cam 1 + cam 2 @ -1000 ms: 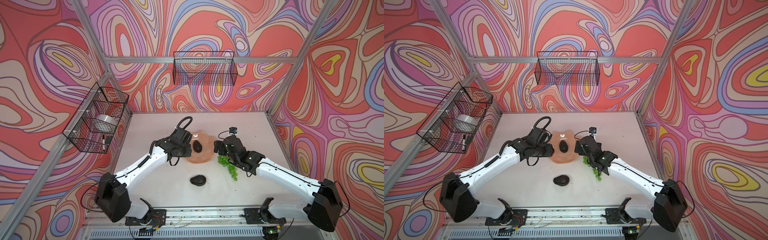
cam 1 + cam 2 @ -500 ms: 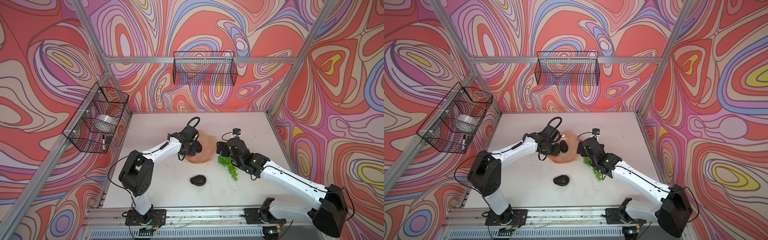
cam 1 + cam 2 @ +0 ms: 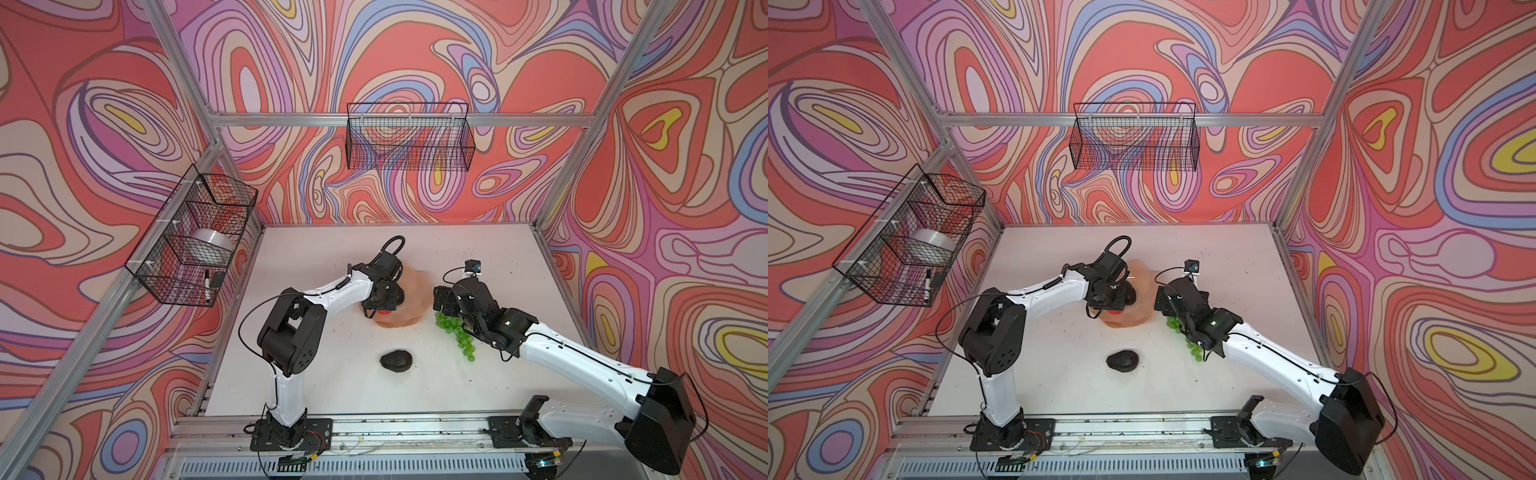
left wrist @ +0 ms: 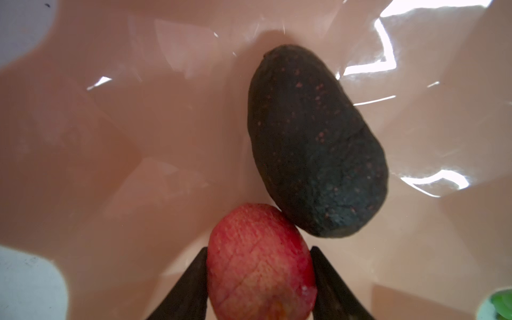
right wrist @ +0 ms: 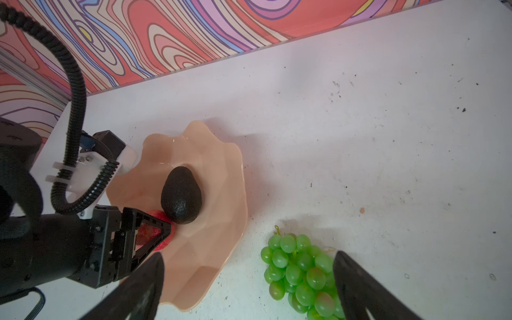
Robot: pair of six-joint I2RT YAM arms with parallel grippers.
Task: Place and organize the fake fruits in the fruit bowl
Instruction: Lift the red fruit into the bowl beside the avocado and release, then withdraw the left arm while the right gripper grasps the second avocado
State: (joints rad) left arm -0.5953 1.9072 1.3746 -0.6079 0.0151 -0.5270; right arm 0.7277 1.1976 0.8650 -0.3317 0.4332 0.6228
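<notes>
Since the small red apple (image 4: 257,277) would roll, the left gripper (image 4: 258,248) sets it low in the fruit bowl (image 5: 221,177), snug against an avocado (image 4: 313,144), with the jaws pinching its sides. The right gripper (image 5: 249,254) hangs wide open and empty over the grapes (image 5: 299,271), next up I guess. The other avocado (image 3: 397,360) sits alone on the scuffed white table (image 3: 332,257). Swirly psychedelic walls, wire baskets (image 3: 409,137).

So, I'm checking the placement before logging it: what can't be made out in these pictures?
Most of the apple: both top views, under the left hand.
Whether that hand grips it: left wrist view, edge cuts off the contact.
End of the grapes: right wrist view, cut by the edge.
</notes>
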